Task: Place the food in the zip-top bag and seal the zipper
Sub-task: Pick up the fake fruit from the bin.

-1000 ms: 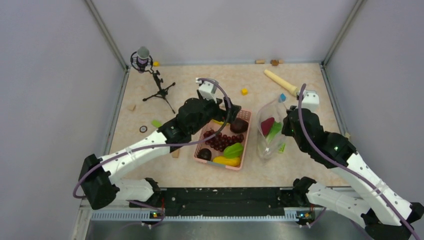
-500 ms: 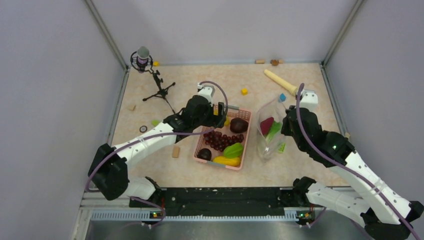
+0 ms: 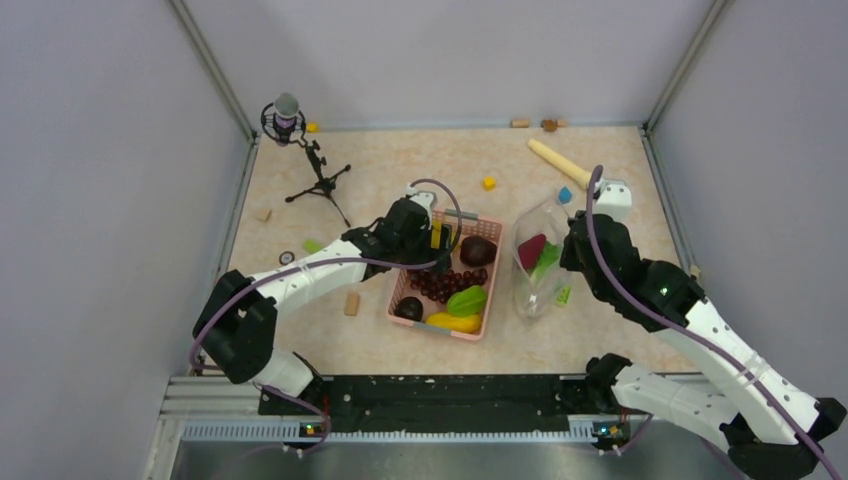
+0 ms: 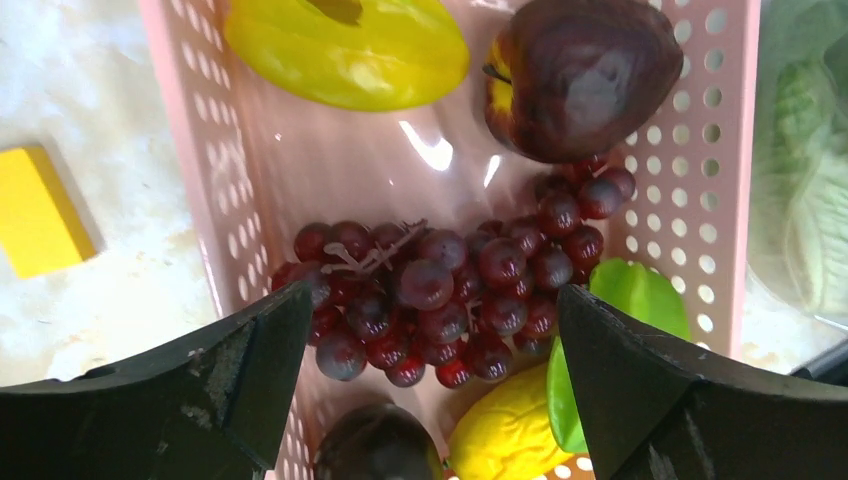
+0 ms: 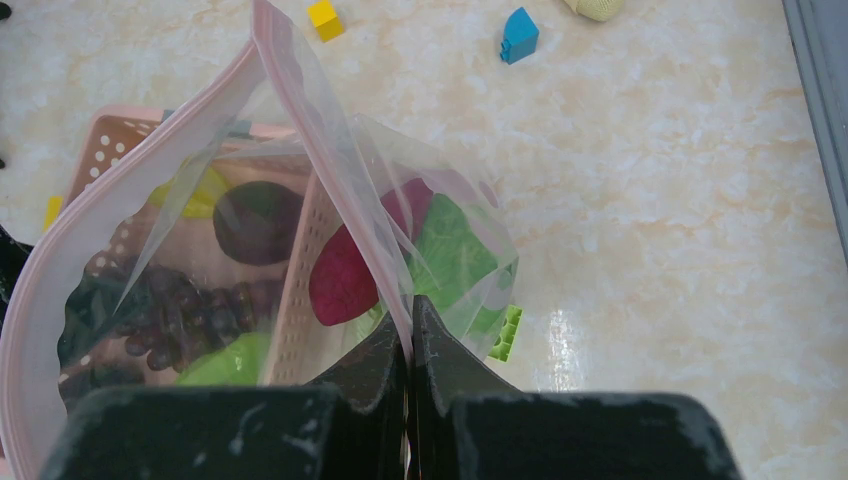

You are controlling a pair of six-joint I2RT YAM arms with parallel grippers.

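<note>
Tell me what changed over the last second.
The left gripper came down and a little nearer over the pink perforated plastic basket. It now hangs open above the dark red grape bunch and holds nothing. The right gripper stayed shut on the edge of the clear plastic zip-top bag, keeping its mouth open. Nothing else moved.

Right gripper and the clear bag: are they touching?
Touching. The right wrist view shows the right gripper shut on the bag, pinching its pink edge.
</note>
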